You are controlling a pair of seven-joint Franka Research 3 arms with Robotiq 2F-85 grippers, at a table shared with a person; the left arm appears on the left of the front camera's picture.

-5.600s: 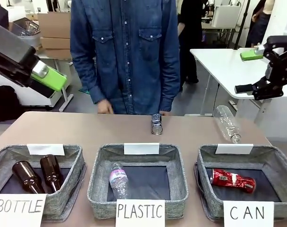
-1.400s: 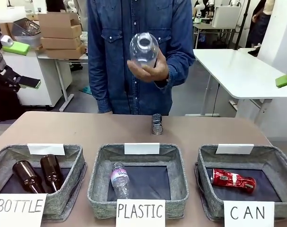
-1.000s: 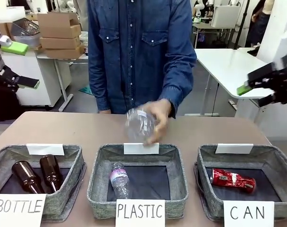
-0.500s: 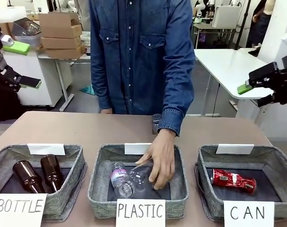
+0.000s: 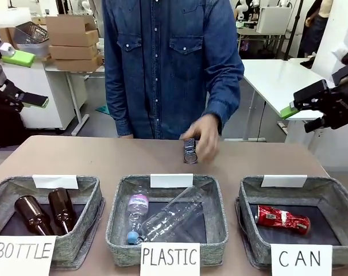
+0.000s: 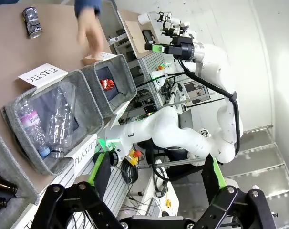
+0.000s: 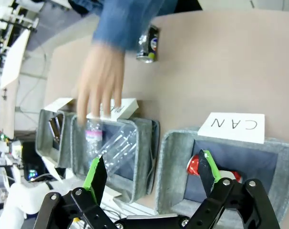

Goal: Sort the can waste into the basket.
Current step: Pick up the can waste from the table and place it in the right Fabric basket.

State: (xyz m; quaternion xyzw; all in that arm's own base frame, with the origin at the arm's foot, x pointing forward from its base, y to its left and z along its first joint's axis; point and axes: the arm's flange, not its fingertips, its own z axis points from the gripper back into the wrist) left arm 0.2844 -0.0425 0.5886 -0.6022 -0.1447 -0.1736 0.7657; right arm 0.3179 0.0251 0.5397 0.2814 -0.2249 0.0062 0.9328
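A dark can (image 5: 189, 153) with a silver end lies on the brown table at the far middle, and the person's hand (image 5: 206, 140) hovers right over it. The same can shows in the left wrist view (image 6: 32, 21) and the right wrist view (image 7: 148, 44). A dented red can (image 5: 283, 219) lies inside the grey basket (image 5: 323, 181) signed "CAN" at the front right. My left gripper (image 5: 24, 79) hangs open, high at the far left. My right gripper (image 5: 306, 109) is open too, raised above the table's right edge. Both hold nothing (image 6: 156, 167) (image 7: 150, 168).
The middle basket (image 5: 118, 221) signed "PLASTIC" holds two clear bottles (image 5: 171, 221). The left basket (image 5: 93, 195) signed "BOTTLE" holds two brown glass bottles (image 5: 33, 214). The person stands at the far side. A white table (image 5: 271, 80) stands behind at the right.
The person has dropped the clear bottle into the PLASTIC basket and pulled the hand back up to the dark can. My right gripper has shifted slightly. The left has moved too.
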